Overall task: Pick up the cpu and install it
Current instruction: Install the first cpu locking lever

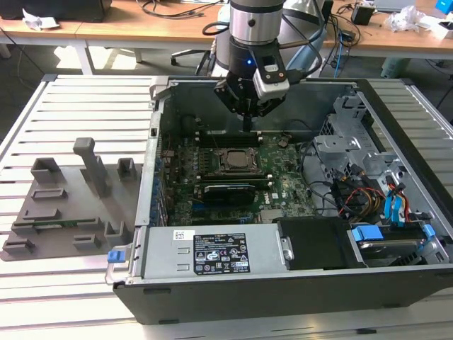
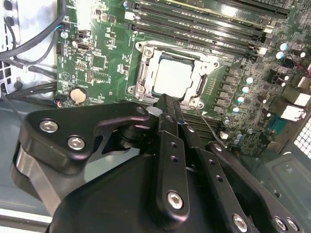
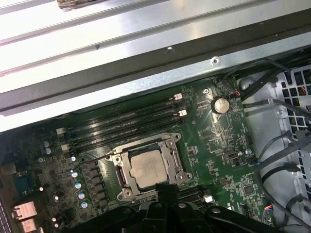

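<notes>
Slatted table (image 1: pixel 78 106) w/ open PC case (image 1: pixel 283 297); cpu (image 2: pixel 174 77) seated in socket (image 2: pixel 144 73); gripper (image 1: pixel 247 125) near it, fingers pressed together, empty.

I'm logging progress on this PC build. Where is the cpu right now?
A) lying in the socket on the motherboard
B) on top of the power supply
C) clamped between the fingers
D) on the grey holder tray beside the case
A: in both wrist views the cpu lies flat inside the socket frame on the motherboard; the gripper over it has its fingers together, nothing between them.
</notes>
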